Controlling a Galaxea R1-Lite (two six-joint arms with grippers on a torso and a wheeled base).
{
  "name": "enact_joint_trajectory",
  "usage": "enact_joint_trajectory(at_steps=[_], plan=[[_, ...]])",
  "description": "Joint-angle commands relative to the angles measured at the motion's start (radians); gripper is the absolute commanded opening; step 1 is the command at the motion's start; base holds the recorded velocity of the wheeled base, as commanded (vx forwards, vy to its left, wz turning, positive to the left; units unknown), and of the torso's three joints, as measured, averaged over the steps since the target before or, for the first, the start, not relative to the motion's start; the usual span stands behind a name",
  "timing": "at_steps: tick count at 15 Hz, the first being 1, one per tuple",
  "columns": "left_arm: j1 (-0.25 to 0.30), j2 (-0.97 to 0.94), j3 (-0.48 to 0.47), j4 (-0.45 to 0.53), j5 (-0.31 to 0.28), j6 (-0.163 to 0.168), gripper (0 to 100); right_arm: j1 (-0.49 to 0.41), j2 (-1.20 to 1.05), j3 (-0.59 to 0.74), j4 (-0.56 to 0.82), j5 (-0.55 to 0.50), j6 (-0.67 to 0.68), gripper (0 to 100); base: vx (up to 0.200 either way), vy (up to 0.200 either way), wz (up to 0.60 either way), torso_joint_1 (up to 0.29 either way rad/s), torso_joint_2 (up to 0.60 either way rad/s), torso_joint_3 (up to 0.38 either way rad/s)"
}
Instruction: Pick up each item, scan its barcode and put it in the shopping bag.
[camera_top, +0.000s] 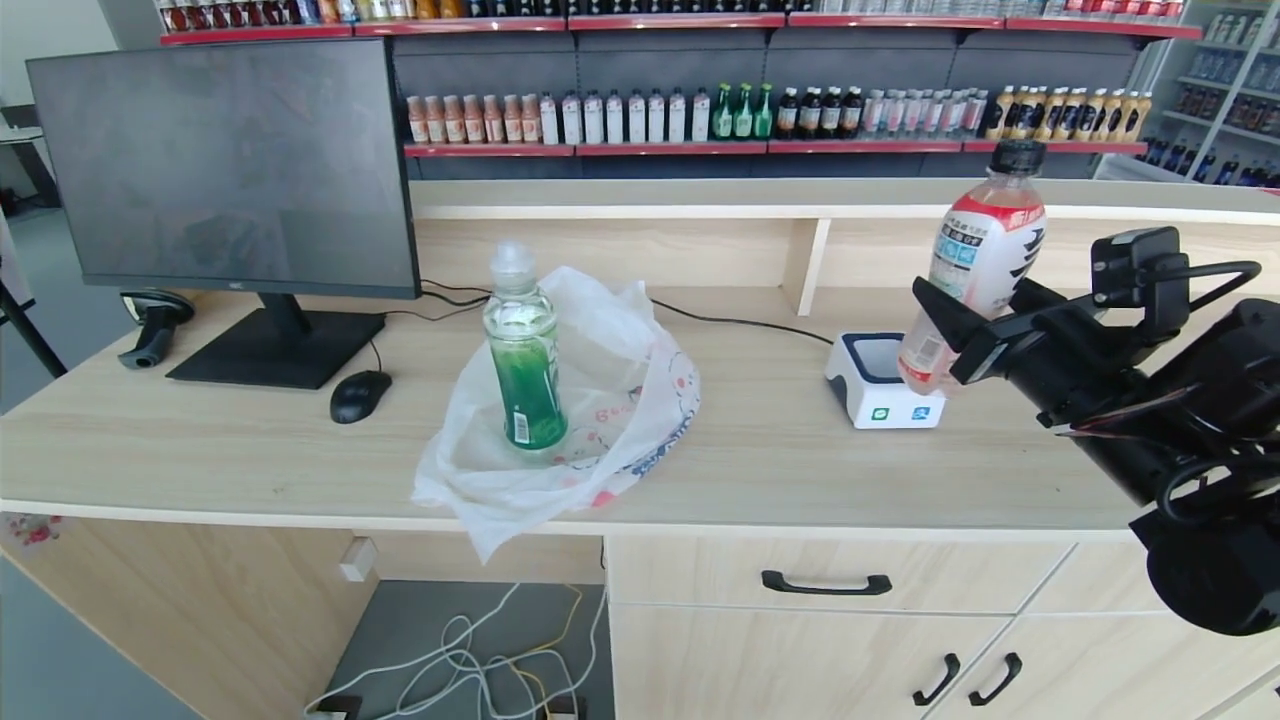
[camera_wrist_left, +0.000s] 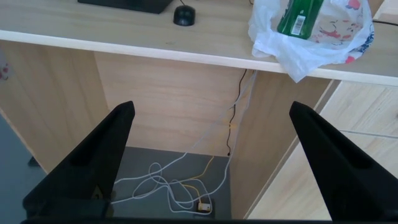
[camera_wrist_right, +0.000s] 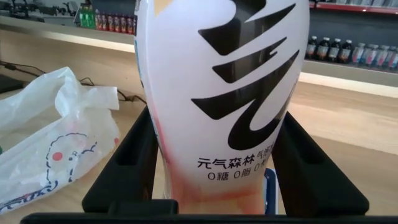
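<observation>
Green plastic btl (camera_top: 522, 370) sits in white plastic bag (camera_top: 610, 450); right gripper (camera_top: 948, 338) clamps pink-white btl (camera_top: 978, 270) by white box scanner (camera_top: 880, 395), bagging pending (left gripper (camera_wrist_left: 211, 162) wide open, empty).

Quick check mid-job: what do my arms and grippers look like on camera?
The left gripper and right gripper have matte black, wedge-shaped fingers. The right arm is black and rounded, carrying a boxy black module, a looping black cable and thin reddish wires.

Head view above counter (camera_top: 200, 440), wrist views share bag (camera_wrist_left: 292, 57)
</observation>
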Motion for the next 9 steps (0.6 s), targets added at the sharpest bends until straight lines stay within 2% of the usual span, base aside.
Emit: enact_joint_trajectory(at_steps=[1,7,9], plan=[[0.002,0.001,0.000,-0.001,0.000,-0.001,100,-0.001,0.003,0.000,-0.001,-0.001,0.001,0,0.000,0.200,0.00,-0.012,0.00,0.007],[0.002,0.001,0.000,-0.001,0.000,0.002,100,0.001,0.000,-0.019,-0.001,0.001,0.001,0,0.000,0.000,0.00,0.000,0.00,0.000],[0.000,0.001,0.000,-0.001,0.000,0.002,100,0.001,-0.003,-0.016,-0.001,0.001,0.001,0,0.000,0.000,0.60,0.007,0.01,0.002]])
